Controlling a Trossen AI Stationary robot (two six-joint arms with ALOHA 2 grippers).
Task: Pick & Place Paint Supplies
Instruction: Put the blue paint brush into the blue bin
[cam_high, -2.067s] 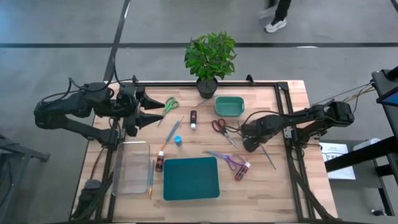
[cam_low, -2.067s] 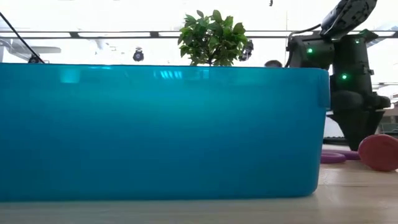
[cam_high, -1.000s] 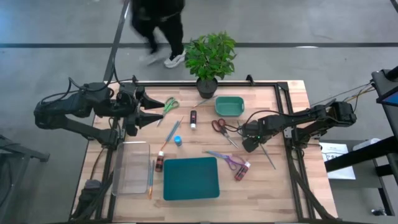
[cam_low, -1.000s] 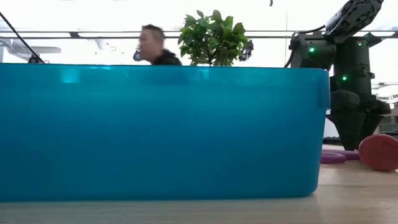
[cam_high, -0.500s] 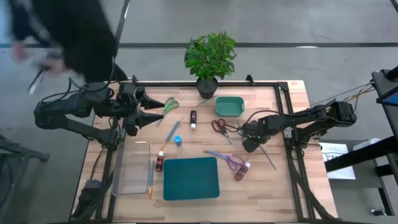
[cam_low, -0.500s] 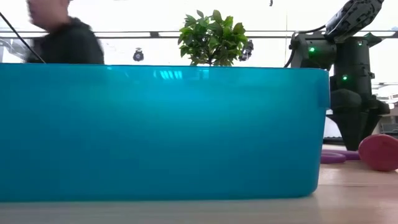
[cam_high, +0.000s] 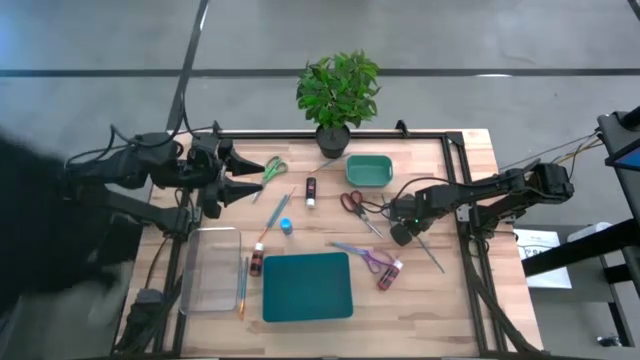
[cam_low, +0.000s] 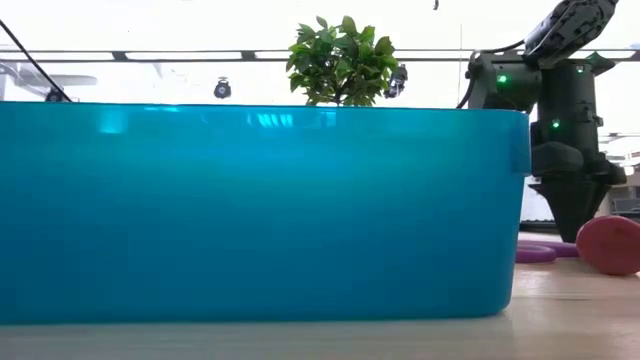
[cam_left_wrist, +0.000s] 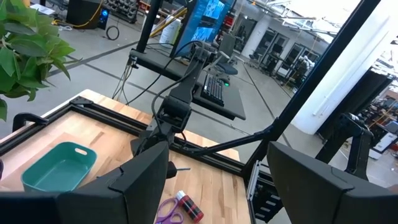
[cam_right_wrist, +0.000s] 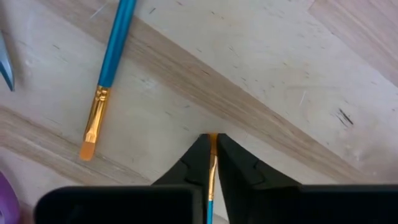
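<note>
Landmark: large teal bin (cam_high: 307, 286), standing at the near middle of the wooden table (cam_high: 455, 300); it fills most of the low view.
Right gripper: (cam_high: 402, 234), down at the table surface, to the right of the large bin and a little beyond it. Jaws pressed together on a thin brush (cam_right_wrist: 211, 167); the right wrist view shows its gold ferrule and tip poking out between the two fingers.
Held brush, high view: the rest of it (cam_high: 432, 252) runs out from the gripper toward the table's right edge; handle blue.
Second brush: blue handle, gold ferrule (cam_right_wrist: 106, 73), on the wood just beside the pinched one, not touching it.
Left gripper: (cam_high: 243, 178), above the table beyond the large bin's left corner, jaws spread, nothing between them.
Paint bottles: pinkish-red one (cam_high: 389, 273) just right of the large bin, beside purple scissors (cam_high: 365, 257); dark red one (cam_high: 257, 263) touching distance off the large bin's left edge; black one (cam_high: 311, 191) well beyond the large bin; blue one (cam_high: 286, 227) between the black one and the large bin.
Clear tray: (cam_high: 199, 297), left of the large bin, with a brush (cam_high: 242, 284) along its bin-side edge.
Small teal bin: (cam_high: 369, 171), beyond the large bin, near the potted plant (cam_high: 338, 92).
</note>
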